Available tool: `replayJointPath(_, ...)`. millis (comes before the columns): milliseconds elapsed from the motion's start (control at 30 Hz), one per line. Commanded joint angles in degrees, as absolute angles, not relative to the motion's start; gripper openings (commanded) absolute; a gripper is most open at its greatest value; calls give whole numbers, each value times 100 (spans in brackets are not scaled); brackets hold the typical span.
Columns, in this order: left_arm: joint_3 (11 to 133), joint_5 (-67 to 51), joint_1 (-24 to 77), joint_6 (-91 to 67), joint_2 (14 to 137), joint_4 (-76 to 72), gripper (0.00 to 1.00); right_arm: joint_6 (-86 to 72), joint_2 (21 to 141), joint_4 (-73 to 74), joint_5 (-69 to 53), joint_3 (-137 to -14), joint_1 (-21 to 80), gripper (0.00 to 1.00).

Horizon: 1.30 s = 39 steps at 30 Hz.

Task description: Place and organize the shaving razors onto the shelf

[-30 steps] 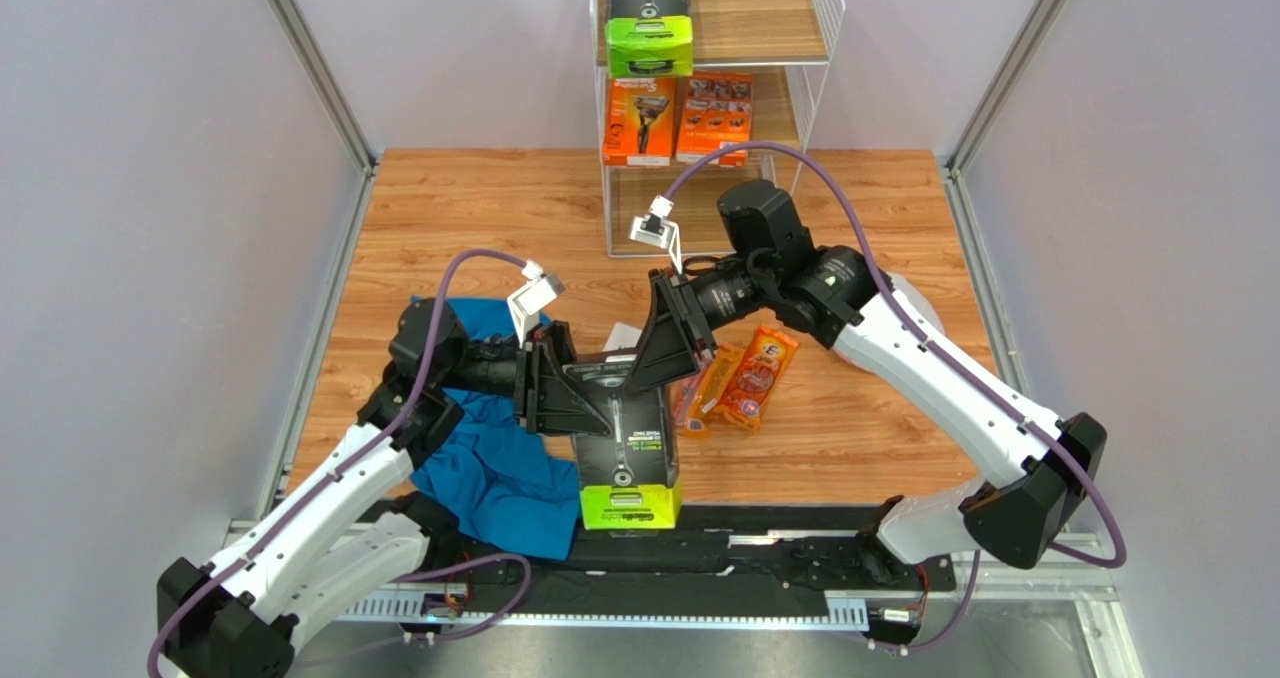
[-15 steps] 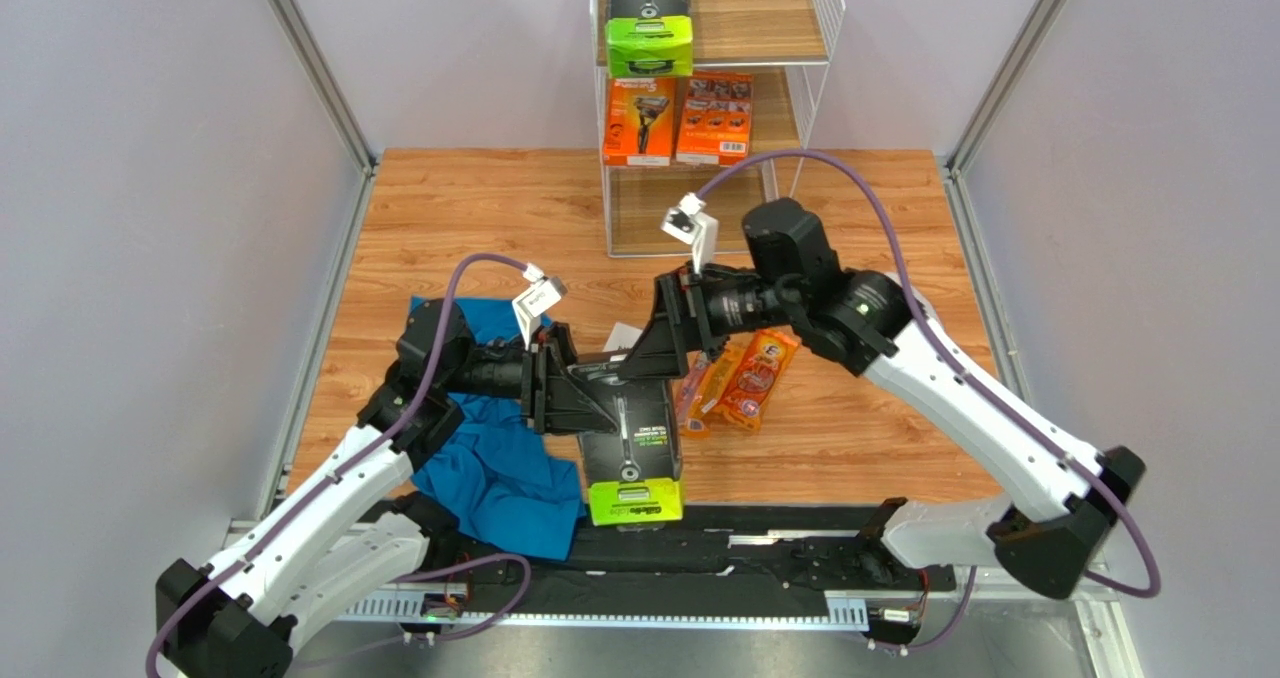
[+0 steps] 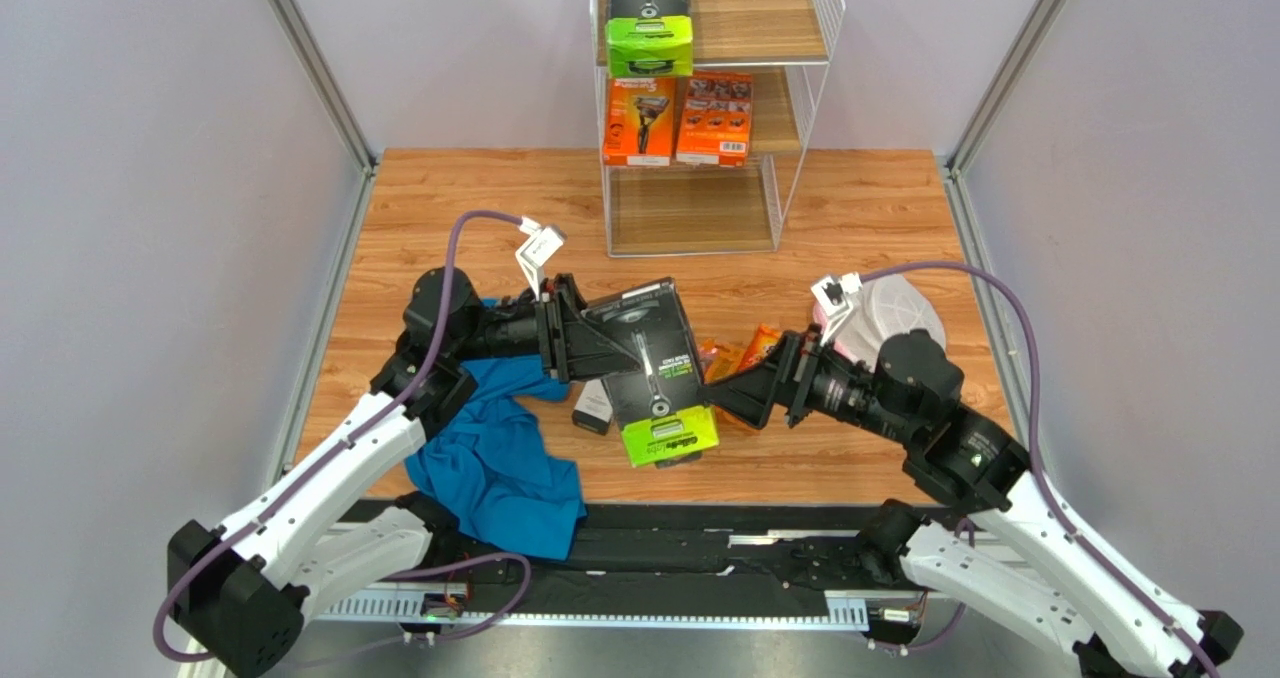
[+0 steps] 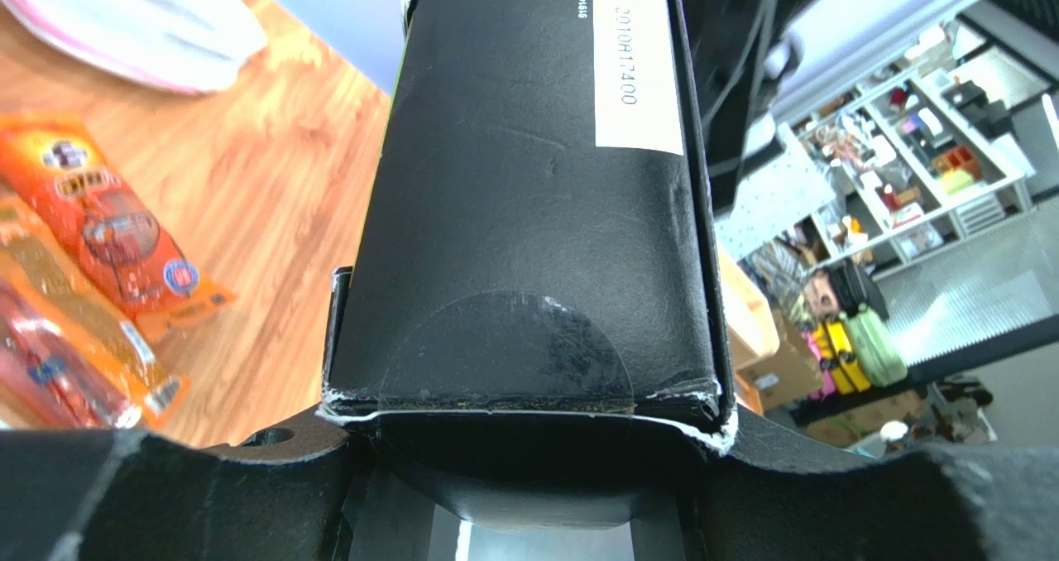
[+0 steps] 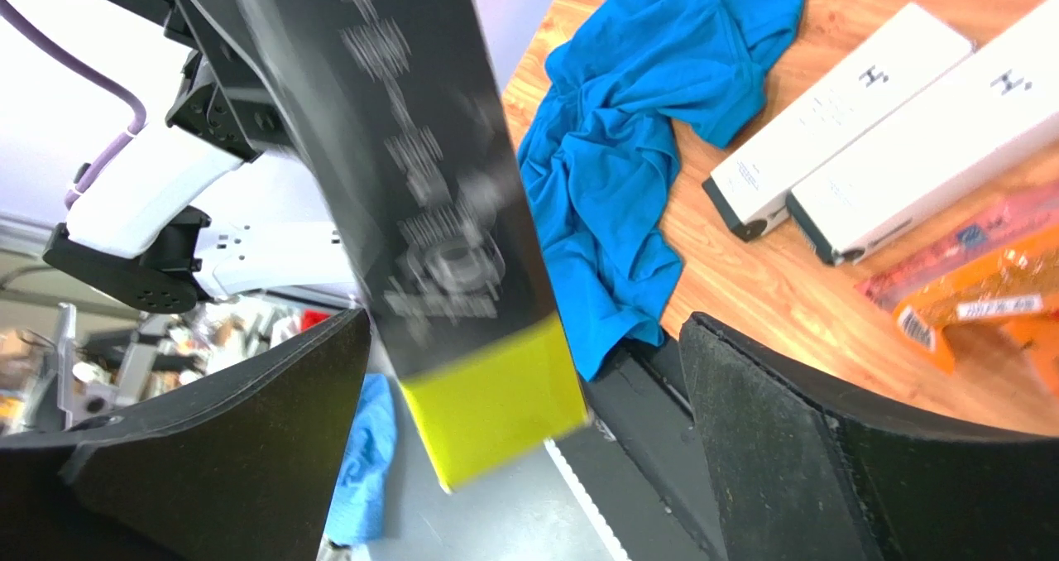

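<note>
My left gripper (image 3: 580, 338) is shut on the dark end of a black razor box with a lime-green end (image 3: 649, 374), holding it above the table; in the left wrist view the box (image 4: 535, 189) fills the space between the jaws. My right gripper (image 3: 739, 398) stands open just right of the box, not touching it; in its own view the lime end (image 5: 497, 400) hangs between its wide-apart fingers (image 5: 845, 462). Two slim white boxes (image 5: 833, 108) and orange blister packs (image 3: 739, 360) lie on the table. The shelf (image 3: 804, 48) carries another black box (image 3: 649, 18) and two orange boxes (image 3: 676, 120).
A crumpled blue cloth (image 3: 496, 461) lies at the near left, partly under my left arm. A round white pink-rimmed mesh item (image 3: 899, 311) lies behind my right wrist. The shelf's lowest tier (image 3: 691, 210) holds nothing I can see.
The right gripper has let go of the black box, opened wide and drawn back to the right. The left gripper has swung the box farther from the table's near edge and to the right.
</note>
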State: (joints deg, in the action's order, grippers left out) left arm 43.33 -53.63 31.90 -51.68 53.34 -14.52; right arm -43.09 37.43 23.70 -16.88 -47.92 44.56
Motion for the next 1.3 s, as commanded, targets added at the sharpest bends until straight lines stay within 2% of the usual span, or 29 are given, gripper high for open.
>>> replayJointPath(0, 4929, -5194, 3226, -5703, 5676, -2618, 0, -5044, 3174, 1425, -1371, -4202, 4465, 100)
replayJointPath(133, 5106, -5291, 3226, -6028, 6046, -3101, 0, -5080, 2699, 1266, -1450, -3964, 4491, 100)
replayJointPath(533, 5133, -5476, 3226, -7558, 7013, -5536, 0, -5300, 2558, 782, -1758, -3647, 4500, 99)
replayJointPath(967, 4948, -5502, 3243, -7901, 7207, -6108, 0, -5388, 2768, 422, -1793, -3612, 4491, 82)
replayJointPath(1067, 4922, -5493, 3261, -7893, 7225, -6117, 0, -5414, 2900, 273, -1880, -3656, 4500, 73)
replayJointPath(1100, 4922, -5493, 3278, -7884, 7242, -6126, 0, -5423, 2926, 255, -1907, -3674, 4500, 63)
replayJointPath(1167, 4939, -5520, 3287, -7884, 7277, -6126, 0, -5449, 3014, 211, -1986, -3683, 4491, 51)
replayJointPath(1200, 4939, -5528, 3313, -7884, 7286, -6117, 0, -5458, 3041, 202, -1995, -3691, 4500, 40)
replayJointPath(1267, 4922, -5528, 3331, -7866, 7304, -6117, 0, -5493, 3058, 194, -2013, -3674, 4500, 32)
